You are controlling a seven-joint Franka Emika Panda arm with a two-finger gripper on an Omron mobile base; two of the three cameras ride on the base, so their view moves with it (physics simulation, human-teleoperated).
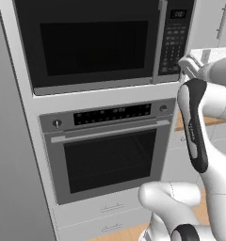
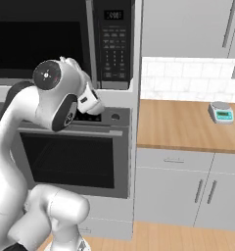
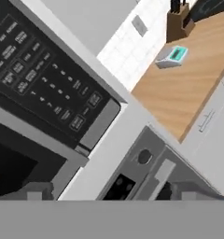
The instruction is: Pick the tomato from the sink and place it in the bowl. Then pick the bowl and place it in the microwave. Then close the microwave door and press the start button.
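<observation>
The microwave [image 1: 93, 44] sits built in above a wall oven, and the microwave door [image 2: 38, 44] is shut flat against its steel frame. Its button panel [image 1: 176, 40] [image 2: 113, 46] [image 3: 44, 88] is on the right. My gripper [image 1: 189, 65] hovers just off the panel's lower right corner. In the hand view my gripper [image 3: 113, 191] is open, its fingertips [image 3: 37, 189] far apart with nothing between them, looking at the panel's lower edge. The tomato, the bowl and the sink are out of view.
The wall oven [image 1: 110, 155] [image 2: 70, 157] with a bar handle sits under the microwave, with drawers [image 1: 110, 207] below. To the right runs a wooden counter [image 2: 188, 122] with a small scale [image 2: 221, 112] [image 3: 172, 56] and a knife block [image 3: 179, 23].
</observation>
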